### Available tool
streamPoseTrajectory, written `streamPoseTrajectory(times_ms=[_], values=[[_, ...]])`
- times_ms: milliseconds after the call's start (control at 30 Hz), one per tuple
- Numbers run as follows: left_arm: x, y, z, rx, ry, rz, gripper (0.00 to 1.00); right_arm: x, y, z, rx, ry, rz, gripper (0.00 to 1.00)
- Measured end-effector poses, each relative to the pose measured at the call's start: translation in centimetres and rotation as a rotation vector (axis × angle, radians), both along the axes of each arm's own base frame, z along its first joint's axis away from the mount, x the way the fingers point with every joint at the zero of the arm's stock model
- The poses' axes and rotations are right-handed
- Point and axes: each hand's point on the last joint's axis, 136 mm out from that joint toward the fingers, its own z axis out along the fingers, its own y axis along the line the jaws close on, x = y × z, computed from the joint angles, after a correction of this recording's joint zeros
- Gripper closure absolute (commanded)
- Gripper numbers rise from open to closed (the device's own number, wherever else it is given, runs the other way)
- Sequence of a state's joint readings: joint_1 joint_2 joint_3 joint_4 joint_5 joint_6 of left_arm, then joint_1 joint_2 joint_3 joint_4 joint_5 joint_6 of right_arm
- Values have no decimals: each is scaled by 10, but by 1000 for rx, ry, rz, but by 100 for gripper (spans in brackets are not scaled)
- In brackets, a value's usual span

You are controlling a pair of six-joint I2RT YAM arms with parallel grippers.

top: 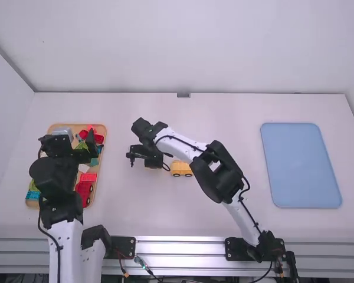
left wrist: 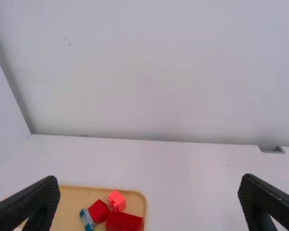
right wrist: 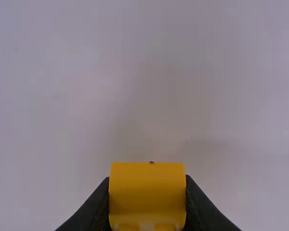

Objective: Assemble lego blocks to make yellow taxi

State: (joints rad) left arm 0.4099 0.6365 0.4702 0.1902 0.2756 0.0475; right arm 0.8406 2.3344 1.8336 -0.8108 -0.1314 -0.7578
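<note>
In the high view my left gripper (top: 69, 142) stands over the far part of the brick tray with its fingers wide apart. The left wrist view shows the same gripper (left wrist: 149, 199) with nothing between its fingers. My right gripper (top: 140, 155) is left of the table's middle. A yellow block (right wrist: 147, 183) sits between the fingers of the right gripper (right wrist: 147, 204) in the right wrist view, held from both sides. A yellow vehicle piece with dark wheels (top: 181, 169) rests on the table, just right of the right gripper in the high view.
A wooden tray (top: 102, 126) at the left holds red, teal, green and grey pieces; a red brick (left wrist: 124, 221) lies near its edge. A blue flat tray (top: 301, 165) lies at the right. The right arm reaches across the middle above the table.
</note>
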Motion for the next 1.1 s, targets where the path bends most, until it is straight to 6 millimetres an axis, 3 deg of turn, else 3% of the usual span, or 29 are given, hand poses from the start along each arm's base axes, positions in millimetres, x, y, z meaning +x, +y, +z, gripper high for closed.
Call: streamPoseTrajectory(times_ms=[100,267,367,400,433,467,533,567,800,967,1067,1100], values=[[0,0,0,1,-2,-1,1,-3,-3,-12,-24,18,2,100],[5,1,-4,-4,9,-2,1,-4,-1,-13,-28,10,10,99],[7,3,-6,-6,16,-2,1,-4,-1,-13,-28,10,11,82],[9,3,-7,-7,16,-2,1,-4,-1,-13,-28,10,10,71],[10,4,-8,-8,19,-2,1,-4,-1,-13,-27,11,4,53],[11,4,-8,-9,18,-1,1,-4,0,-13,-24,8,12,49],[14,6,-9,-11,17,-1,1,-4,0,-13,-22,9,10,24],[16,6,-9,-15,16,-1,1,-4,0,-13,-21,10,9,1],[20,6,-22,-128,47,-2,1,2,7,-11,8,-13,13,1],[30,-15,-13,-99,5,-149,1,8,5,-11,18,-17,1,1],[39,-26,-29,-118,46,-242,1,16,-2,-4,39,-3,-25,1],[44,-30,-44,-134,92,-275,1,21,-5,4,61,2,-42,1]])
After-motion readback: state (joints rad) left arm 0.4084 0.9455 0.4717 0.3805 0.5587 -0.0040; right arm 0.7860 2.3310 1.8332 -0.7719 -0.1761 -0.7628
